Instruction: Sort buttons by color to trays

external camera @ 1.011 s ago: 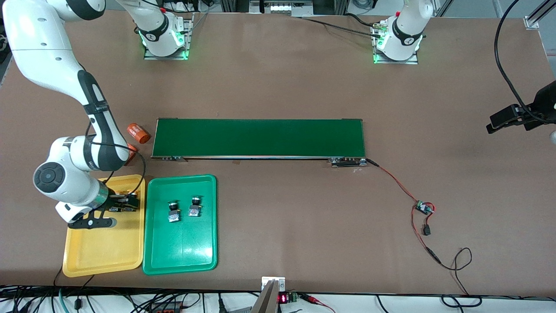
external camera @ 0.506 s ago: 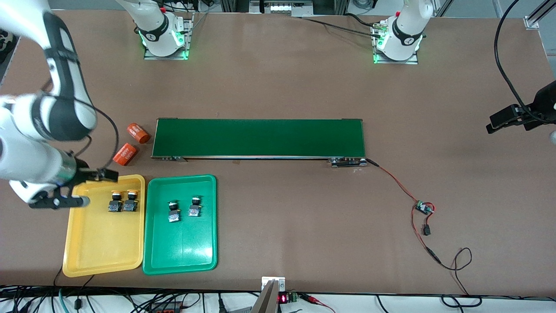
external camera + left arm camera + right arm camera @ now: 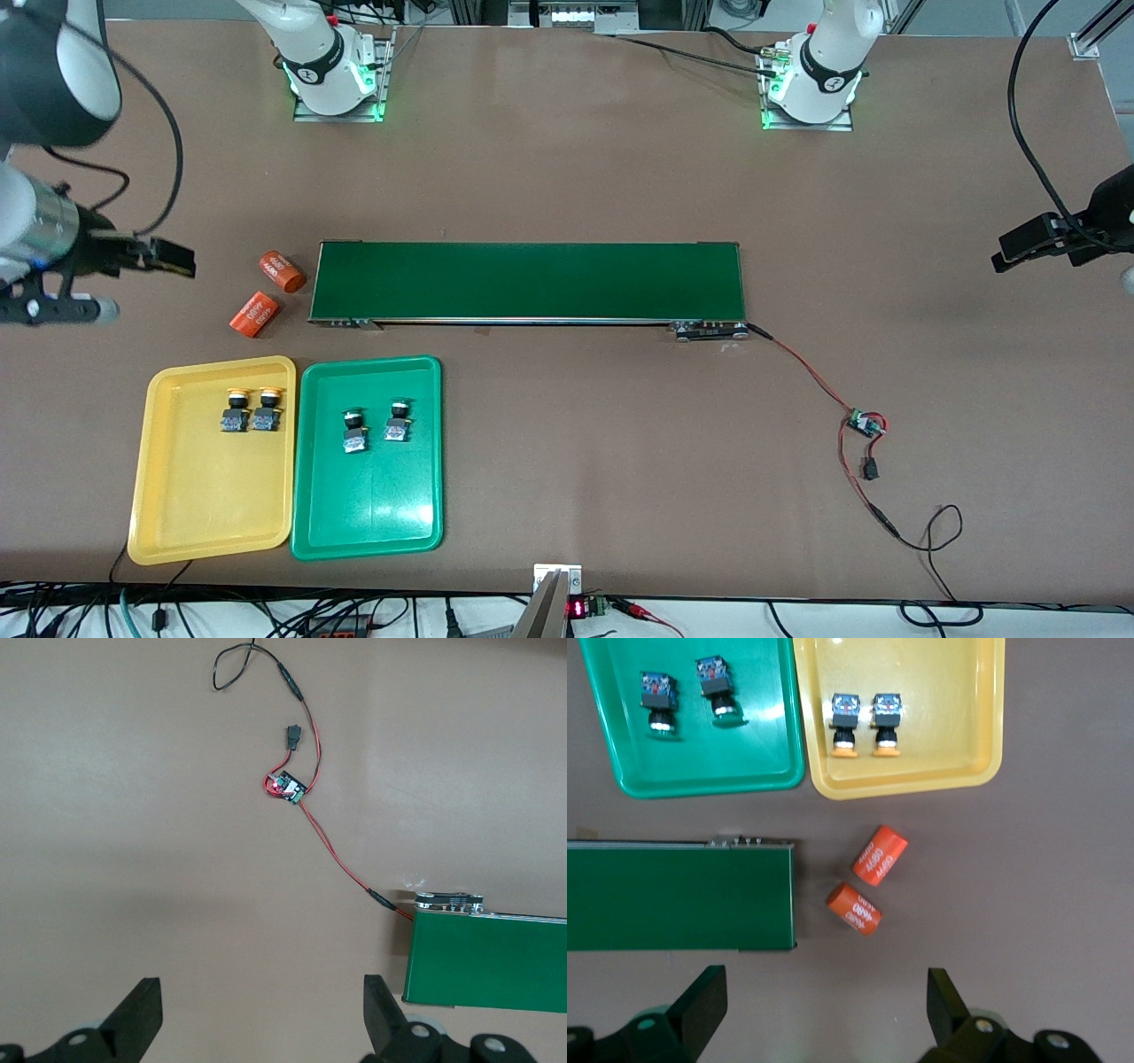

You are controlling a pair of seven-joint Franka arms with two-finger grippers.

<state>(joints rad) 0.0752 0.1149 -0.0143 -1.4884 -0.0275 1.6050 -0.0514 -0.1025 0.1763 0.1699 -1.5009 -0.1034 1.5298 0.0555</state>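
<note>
Your right gripper point(image 3: 133, 257) has lifted away from the yellow tray point(image 3: 177, 514) and now hangs at the left edge of the front view over bare table, jaws wide and empty. The two yellow-capped buttons point(image 3: 251, 412) it was covering now sit exposed in the upper part of that tray. The two green-capped buttons point(image 3: 376, 425) rest unmoved in the green tray point(image 3: 372, 523). Your left gripper point(image 3: 1032, 241) waits unchanged at the right edge, jaws wide, empty.
</note>
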